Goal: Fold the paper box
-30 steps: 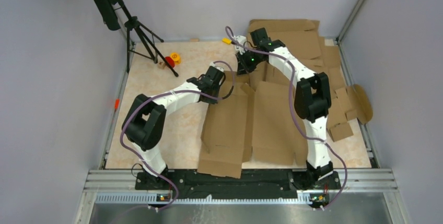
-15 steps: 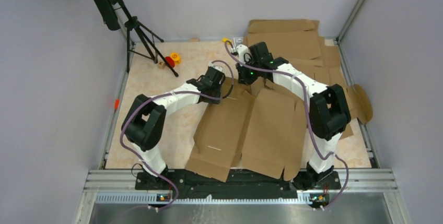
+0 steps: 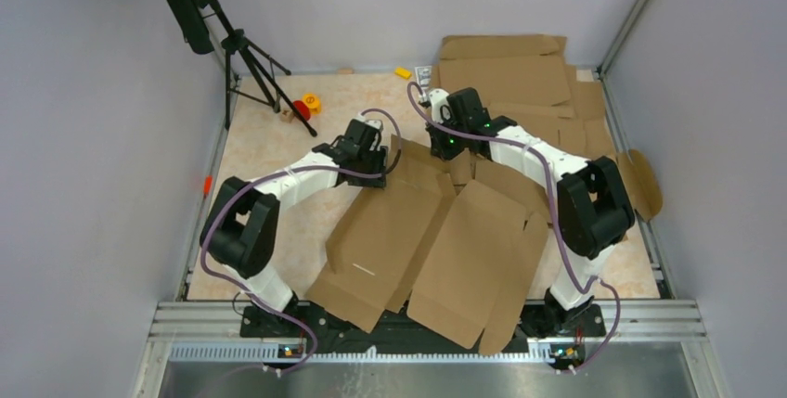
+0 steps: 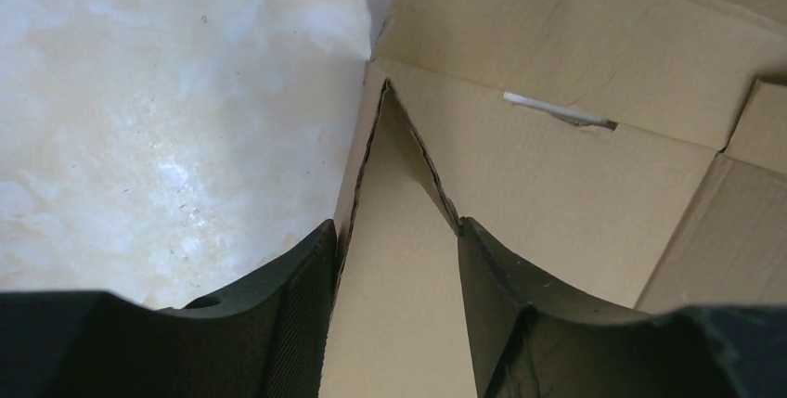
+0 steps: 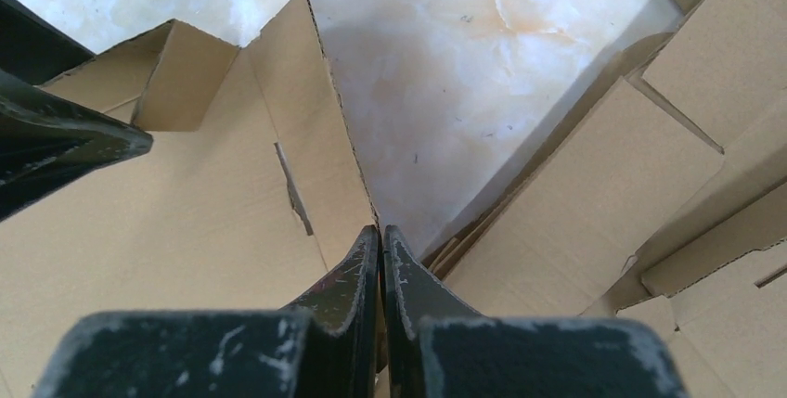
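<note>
Two wrist views, left end effector [image 4: 394,231] released astride paper box [image 4: 557,175], right [image 5: 381,233] grasping it

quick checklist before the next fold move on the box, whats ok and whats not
1. Right gripper pinching the paper box edge: ok, jaws shut on it.
2. Left gripper holding a flap: cannot tell; fingers apart, flap between them.
3. Box fully on the table: not ok, its near corners overhang the edge.
4. Panels folded up: not ok, the box lies mostly flat.
5. Box clear of the spare cardboard blanks: cannot tell, they lie right beside the pinched edge.
</note>
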`<state>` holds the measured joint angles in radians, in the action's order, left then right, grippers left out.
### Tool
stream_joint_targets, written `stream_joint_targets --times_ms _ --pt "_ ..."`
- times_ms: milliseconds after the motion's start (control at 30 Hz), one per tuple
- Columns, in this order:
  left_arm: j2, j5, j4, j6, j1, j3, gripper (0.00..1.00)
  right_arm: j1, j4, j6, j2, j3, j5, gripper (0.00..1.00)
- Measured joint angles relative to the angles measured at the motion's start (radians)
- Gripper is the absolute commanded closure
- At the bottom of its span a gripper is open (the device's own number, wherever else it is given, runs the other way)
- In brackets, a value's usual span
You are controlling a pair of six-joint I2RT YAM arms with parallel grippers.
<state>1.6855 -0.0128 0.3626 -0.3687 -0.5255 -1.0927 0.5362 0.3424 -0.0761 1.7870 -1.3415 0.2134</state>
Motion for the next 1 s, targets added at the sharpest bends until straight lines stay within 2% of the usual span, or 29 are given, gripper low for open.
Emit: stream_joint_targets --times_ms 67,300,367,467,667,867,1000 --pt "-0.016 0.015 0.006 0.001 0.011 0.011 0.5 0.0 -0.004 0.002 0.0 0.002 -0.003 1.0" --pt "-0.061 0.043 0.009 0.001 0.016 0.047 0.39 0.0 -0.021 0.003 -0.016 0.026 -0.019 1.0" --pt "-0.074 0.053 0.011 0.003 0.016 0.056 0.4 0.0 -0.022 0.003 -0.019 0.027 -0.023 1.0" --pt "-0.084 0.069 0.011 0.002 0.016 0.061 0.46 0.0 -0.029 0.002 -0.022 0.035 -0.029 1.0" --pt "-0.081 0.025 0.029 -0.006 0.025 0.061 0.74 0.0 -0.04 0.003 -0.026 0.047 -0.034 1.0" --pt "-0.043 -0.031 0.037 -0.023 0.027 0.061 0.85 0.008 -0.088 0.022 -0.072 0.105 -0.029 1.0" --pt "-0.04 -0.057 0.037 -0.027 0.027 0.061 0.9 0.055 -0.12 0.025 -0.13 0.159 -0.06 1.0"
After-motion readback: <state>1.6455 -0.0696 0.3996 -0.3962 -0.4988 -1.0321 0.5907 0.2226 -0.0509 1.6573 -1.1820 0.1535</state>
